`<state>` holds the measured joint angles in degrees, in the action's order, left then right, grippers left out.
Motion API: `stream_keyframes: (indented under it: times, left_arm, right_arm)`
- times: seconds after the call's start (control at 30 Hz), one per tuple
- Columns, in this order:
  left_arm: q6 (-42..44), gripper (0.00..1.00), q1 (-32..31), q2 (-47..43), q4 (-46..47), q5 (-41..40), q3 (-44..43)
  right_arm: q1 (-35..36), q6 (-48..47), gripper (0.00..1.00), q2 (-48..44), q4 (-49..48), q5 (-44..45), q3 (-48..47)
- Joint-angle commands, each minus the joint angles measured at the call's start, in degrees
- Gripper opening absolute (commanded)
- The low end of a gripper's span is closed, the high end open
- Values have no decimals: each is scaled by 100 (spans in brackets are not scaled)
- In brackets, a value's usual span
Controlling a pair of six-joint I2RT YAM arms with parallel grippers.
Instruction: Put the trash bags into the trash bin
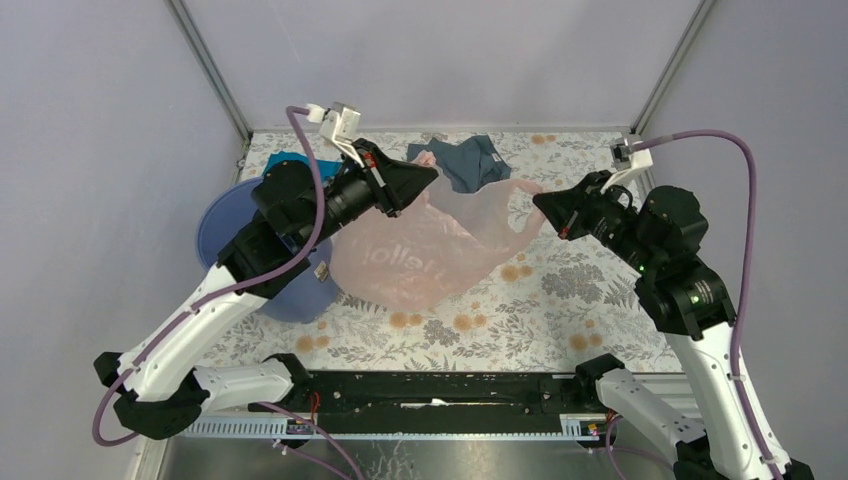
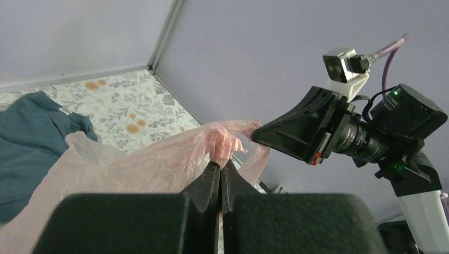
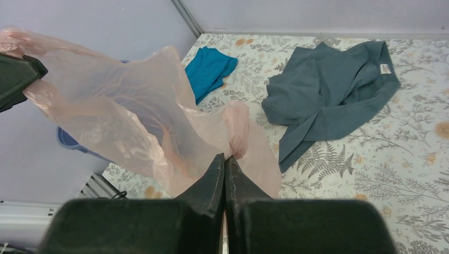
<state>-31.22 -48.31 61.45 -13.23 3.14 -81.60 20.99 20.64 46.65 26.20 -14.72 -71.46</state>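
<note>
The pale pink translucent trash bag (image 1: 430, 255) hangs stretched between both grippers above the table. My left gripper (image 1: 432, 177) is shut on one bunched edge of the trash bag (image 2: 159, 164), pinched at the left gripper's tips (image 2: 221, 163). My right gripper (image 1: 538, 203) is shut on the other edge of the trash bag (image 3: 122, 116), pinched at the right gripper's tips (image 3: 225, 157). The blue-violet trash bin (image 1: 225, 225) stands at the left under my left arm, mostly covered by it. A bit of the trash bin (image 3: 69, 141) shows behind the film.
A grey-blue garment (image 1: 470, 160) lies at the back centre, also in the right wrist view (image 3: 328, 90) and the left wrist view (image 2: 26, 153). A teal cloth (image 3: 209, 69) lies behind the bin. The flowered tablecloth (image 1: 560, 300) covers the table. Walls close in all round.
</note>
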Motion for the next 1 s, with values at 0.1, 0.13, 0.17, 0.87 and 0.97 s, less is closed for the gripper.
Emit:
stream_keyframes:
  times: [0.1,0.13,0.17,0.87,0.97]
  left_arm:
    - [-278,0,-8,158,432,370,44]
    - [-338,0,-7,202,530,422,112]
    - [-401,0,-15,261,607,470,186]
    - [-1173,0,-18,1044,893,818,612]
    - [-1191,0,-16,1044,893,815,607]
  right_arm:
    - [18,107,5,155,-738,-1048,372]
    - [19,204,4,192,-958,-1354,499]
    - [19,353,4,235,-1240,-1727,664]
    - [799,1293,15,673,-2967,-2007,1645]
    - [845,1388,17,704,-3189,-2041,1705]
